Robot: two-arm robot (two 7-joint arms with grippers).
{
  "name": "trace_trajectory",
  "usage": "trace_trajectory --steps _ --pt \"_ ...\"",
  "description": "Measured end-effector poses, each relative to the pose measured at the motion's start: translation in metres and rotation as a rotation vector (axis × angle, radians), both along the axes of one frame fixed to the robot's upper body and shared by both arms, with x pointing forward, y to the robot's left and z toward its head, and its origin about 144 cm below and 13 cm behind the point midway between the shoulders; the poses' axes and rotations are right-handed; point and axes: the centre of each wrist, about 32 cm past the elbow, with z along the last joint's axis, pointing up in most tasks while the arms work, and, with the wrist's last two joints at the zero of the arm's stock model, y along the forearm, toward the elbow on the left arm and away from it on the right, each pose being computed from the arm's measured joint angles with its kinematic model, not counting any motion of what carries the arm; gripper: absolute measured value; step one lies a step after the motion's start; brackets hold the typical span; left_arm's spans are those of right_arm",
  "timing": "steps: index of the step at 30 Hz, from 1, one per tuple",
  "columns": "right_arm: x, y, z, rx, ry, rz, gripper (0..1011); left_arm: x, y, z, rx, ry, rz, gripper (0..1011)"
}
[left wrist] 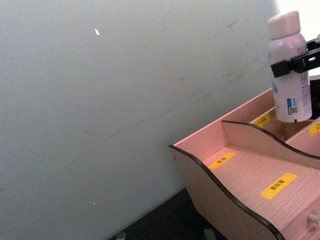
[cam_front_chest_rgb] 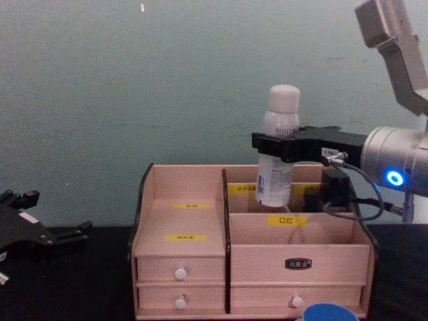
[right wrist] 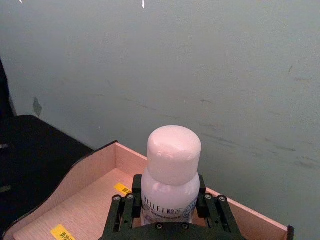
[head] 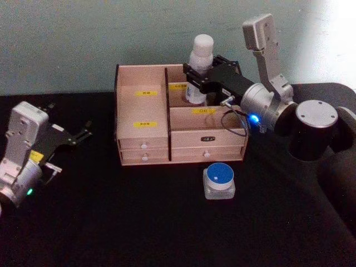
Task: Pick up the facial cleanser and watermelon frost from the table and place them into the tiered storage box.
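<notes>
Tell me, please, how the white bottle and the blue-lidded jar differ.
The white bottle is tall; the blue-lidded jar is squat. The right gripper holds the bottle over the tiered storage box's rear right compartment; the jar rests untouched on the table before it. Both stand upright. The left gripper idles at left.

White bottle [head: 198, 59], pale pinkish cap, label print perhaps blue. Light-wood tiered storage box [head: 142, 109], dark edges, yellow labels; jar [head: 219, 176] has a blue lid.

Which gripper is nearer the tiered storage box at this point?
Right. The right gripper holds the white bottle just above the tiered storage box, over its rear right compartment. The left gripper sits off to the box's left, apart from it.
</notes>
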Motion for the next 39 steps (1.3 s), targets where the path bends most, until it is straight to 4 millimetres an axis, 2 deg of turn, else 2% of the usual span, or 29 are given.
trace_trajectory --steps 13,39 --pt "0.011 0.007 -0.006 0.001 0.017 0.003 601 0.000 0.000 0.000 0.000 0.000 0.000 1001" --pt "0.013 0.011 -0.033 -0.025 0.096 -0.003 601 0.000 0.000 0.000 0.000 0.000 0.000 1001"
